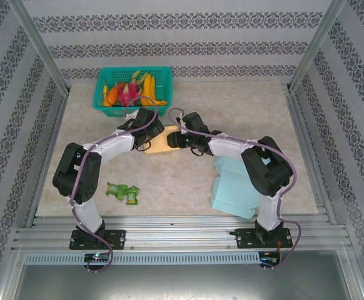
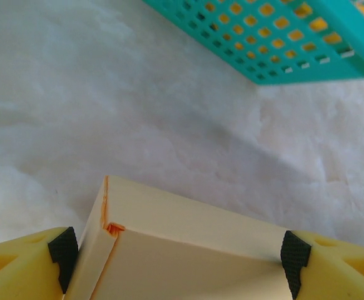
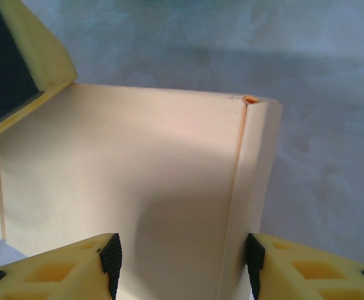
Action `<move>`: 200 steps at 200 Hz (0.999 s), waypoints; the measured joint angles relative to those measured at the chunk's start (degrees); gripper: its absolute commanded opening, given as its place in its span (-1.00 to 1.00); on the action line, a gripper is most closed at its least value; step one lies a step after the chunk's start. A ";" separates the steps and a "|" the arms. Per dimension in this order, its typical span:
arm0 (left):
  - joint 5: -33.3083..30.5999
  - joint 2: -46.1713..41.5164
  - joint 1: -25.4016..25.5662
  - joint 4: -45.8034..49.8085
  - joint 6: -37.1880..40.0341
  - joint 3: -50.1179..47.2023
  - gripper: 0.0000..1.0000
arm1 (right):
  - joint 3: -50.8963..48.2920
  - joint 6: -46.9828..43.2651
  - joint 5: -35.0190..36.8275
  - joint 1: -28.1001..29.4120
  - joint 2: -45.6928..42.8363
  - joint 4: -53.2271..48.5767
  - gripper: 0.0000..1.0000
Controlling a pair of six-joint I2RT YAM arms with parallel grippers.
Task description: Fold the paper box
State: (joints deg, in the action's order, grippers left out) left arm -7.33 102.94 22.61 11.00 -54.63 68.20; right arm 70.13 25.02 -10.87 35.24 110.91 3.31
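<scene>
Soft, even light falls from above. The top view is sharp, with faint shadows on the bench point(image 1: 232, 106). The wrist views are softer: a dim shadow crosses the paper box point(image 3: 126, 175) near the jaws, and the far basket point(image 2: 282, 37) is slightly blurred.

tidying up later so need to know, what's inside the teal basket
Inside the teal basket lies a pile of colourful pieces, yellow, orange and pink, likely toy fruit. The basket floor and anything under the pile are covered.
</scene>
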 measured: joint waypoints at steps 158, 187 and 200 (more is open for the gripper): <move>-5.79 9.94 -2.34 2.58 11.58 9.20 0.86 | 3.37 3.58 3.39 0.28 8.31 10.10 0.20; -6.86 8.68 -2.34 3.34 12.22 9.16 0.88 | -1.03 3.58 5.09 0.28 4.79 10.71 0.21; -6.95 6.91 -2.32 3.58 12.24 8.92 0.88 | -2.69 3.58 5.73 0.26 2.64 10.71 0.21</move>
State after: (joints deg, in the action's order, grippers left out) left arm -14.28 109.84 20.29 14.59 -42.39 77.12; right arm 67.44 28.60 -5.15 35.51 113.56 14.02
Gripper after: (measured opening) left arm 0.937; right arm 0.605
